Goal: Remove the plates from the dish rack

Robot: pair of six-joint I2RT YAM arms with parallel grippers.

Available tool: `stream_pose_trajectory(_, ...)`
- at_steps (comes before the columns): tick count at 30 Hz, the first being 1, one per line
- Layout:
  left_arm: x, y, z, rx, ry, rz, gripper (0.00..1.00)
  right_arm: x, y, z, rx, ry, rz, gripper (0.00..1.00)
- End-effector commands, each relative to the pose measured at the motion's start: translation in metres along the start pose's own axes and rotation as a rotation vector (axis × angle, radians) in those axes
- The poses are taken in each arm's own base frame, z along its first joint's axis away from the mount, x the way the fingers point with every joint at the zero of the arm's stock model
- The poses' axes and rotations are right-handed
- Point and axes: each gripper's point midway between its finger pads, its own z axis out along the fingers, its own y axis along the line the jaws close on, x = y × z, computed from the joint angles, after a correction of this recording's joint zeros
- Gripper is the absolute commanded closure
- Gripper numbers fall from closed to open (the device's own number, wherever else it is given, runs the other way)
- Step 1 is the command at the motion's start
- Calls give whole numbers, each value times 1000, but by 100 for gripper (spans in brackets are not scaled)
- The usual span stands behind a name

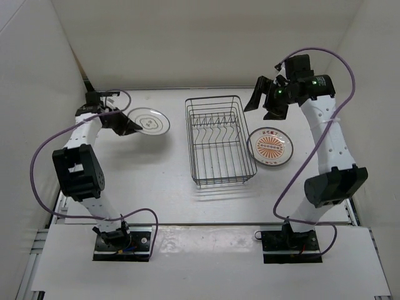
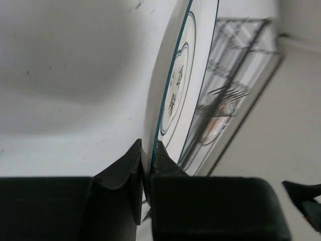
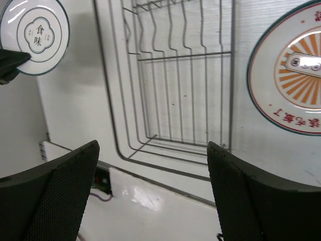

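The dark wire dish rack (image 1: 219, 140) stands mid-table and no plate shows inside it. A white plate with a grey centre motif (image 1: 152, 121) is held tilted left of the rack, well above the table. My left gripper (image 1: 125, 124) is shut on its left rim, and the left wrist view shows the fingers (image 2: 147, 150) pinching the plate (image 2: 175, 85). The orange sunburst plate (image 1: 270, 146) lies on the table right of the rack. My right gripper (image 1: 265, 100) is open and empty, raised above the rack's far right corner. A third plate is out of view.
White walls close in the table on the left, back and right. The right wrist view looks down on the rack (image 3: 175, 75), the sunburst plate (image 3: 291, 70) and the motif plate (image 3: 35, 35). Both arm bases stand at the near edge.
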Motion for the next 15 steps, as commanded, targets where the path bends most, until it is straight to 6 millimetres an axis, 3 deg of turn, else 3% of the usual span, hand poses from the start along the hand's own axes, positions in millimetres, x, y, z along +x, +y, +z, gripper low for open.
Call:
stream_pose_trajectory(1, 37, 19, 18, -75, 93, 91, 100, 7, -40, 23, 107, 127, -41, 11)
stream_pose_trajectory(2, 56, 26, 30, -135, 160, 101, 100, 7, -42, 25, 104, 136, -25, 11)
stream_pose_trajectory(5, 71, 47, 53, -248, 223, 118, 100, 4, -57, 29, 96, 163, 64, 13)
stream_pose_trajectory(7, 76, 60, 66, -300, 243, 62, 100, 5, -59, 29, 55, 182, 127, 16)
stream_pose_trajectory(10, 71, 59, 80, -302, 238, 82, 100, 5, -65, 28, 31, 194, 177, 18)
stream_pose_trajectory(11, 86, 62, 86, -342, 286, 93, 100, 6, -68, 28, 24, 198, 192, 19)
stream_pose_trajectory(15, 87, 75, 91, -405, 317, 134, 95, 5, -70, 32, -15, 213, 224, 21)
